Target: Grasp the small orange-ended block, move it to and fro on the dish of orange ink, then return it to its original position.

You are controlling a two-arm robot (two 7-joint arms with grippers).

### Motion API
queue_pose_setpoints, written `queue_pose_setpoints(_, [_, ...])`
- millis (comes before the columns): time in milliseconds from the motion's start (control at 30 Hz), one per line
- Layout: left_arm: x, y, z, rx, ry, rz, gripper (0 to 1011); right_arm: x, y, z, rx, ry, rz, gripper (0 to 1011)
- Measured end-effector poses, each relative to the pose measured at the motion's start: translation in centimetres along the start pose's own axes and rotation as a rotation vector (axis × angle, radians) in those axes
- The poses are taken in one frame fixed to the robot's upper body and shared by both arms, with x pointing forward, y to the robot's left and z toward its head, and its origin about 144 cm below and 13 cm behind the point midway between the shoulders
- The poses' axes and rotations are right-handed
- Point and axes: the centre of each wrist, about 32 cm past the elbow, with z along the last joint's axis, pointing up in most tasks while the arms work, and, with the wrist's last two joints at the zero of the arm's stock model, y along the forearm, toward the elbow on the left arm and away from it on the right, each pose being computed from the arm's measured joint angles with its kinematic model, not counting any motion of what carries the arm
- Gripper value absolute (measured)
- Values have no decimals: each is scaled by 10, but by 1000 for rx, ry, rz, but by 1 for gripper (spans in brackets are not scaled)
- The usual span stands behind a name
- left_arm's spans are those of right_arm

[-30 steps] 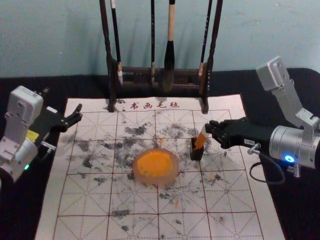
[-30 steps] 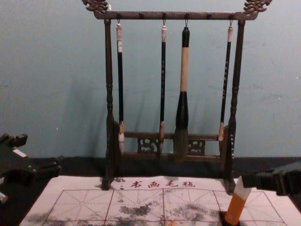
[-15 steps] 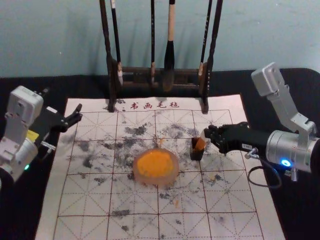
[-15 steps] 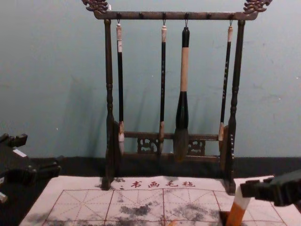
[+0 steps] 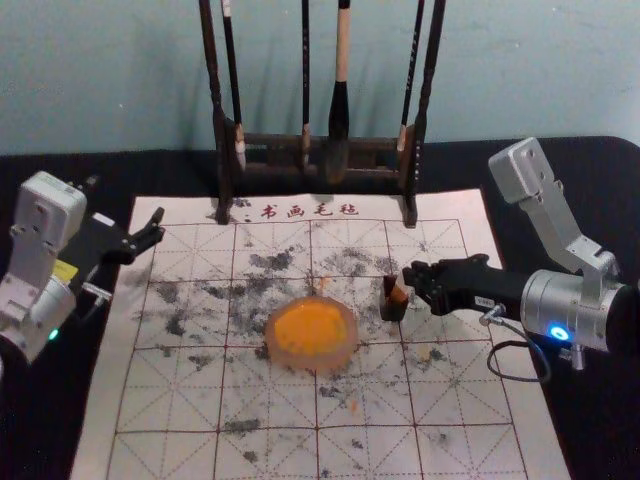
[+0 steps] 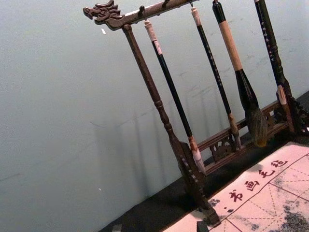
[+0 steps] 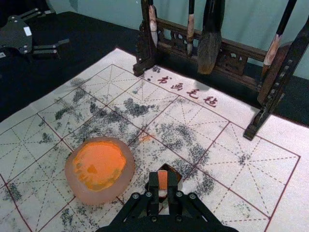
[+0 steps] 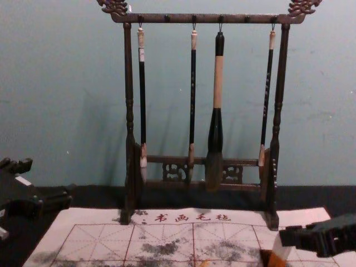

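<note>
Reaches in from the robot's right with the right gripper (image 5: pixel 413 284), low above the printed sheet (image 5: pixel 180 405). Has the jaws clenched on the small orange-ended block (image 5: pixel 399 294), near its white upper end. In the chest view, shows white above and orange below on the block, tilted with the upper end toward the robot's right. In the right wrist view, shows orange between the jaws.

Locates the orange end at the mouth of the black holder (image 5: pixel 392 312), to the robot's right of the ink dish (image 5: pixel 310 362) and near it. Cannot tell the depth of the orange end inside the holder. Contains orange ink (image 5: pixel 308 328) in the dish, well apart from the block.

Keeps the left gripper (image 5: pixel 154 227) parked at the sheet's far left corner, with jaws released and spread apart, around nothing.

Stands at the far edge of the sheet: dark wooden rack (image 8: pixel 206 19), upright, with four hanging brushes (image 8: pixel 217 83). Carries grid lines, red characters and dark smudges on the sheet. Lies flat on the black-covered bench (image 5: pixel 590 430).
</note>
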Motion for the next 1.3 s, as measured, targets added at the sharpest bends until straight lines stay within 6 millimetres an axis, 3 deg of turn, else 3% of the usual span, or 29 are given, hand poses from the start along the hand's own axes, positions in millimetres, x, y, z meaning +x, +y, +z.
queue_pose_setpoints(733, [0,0,0,0,0,0,1001,-2,2,-1,-8,-4,-7,99])
queue_pose_setpoints(1233, [0,0,0,0,0,0,1001,-1,2,-1,-6,-2,-5,518])
queue_pose_setpoints(1300, [0,0,0,0,0,0,1001,-1,2,-1,-6,-2,-5,626])
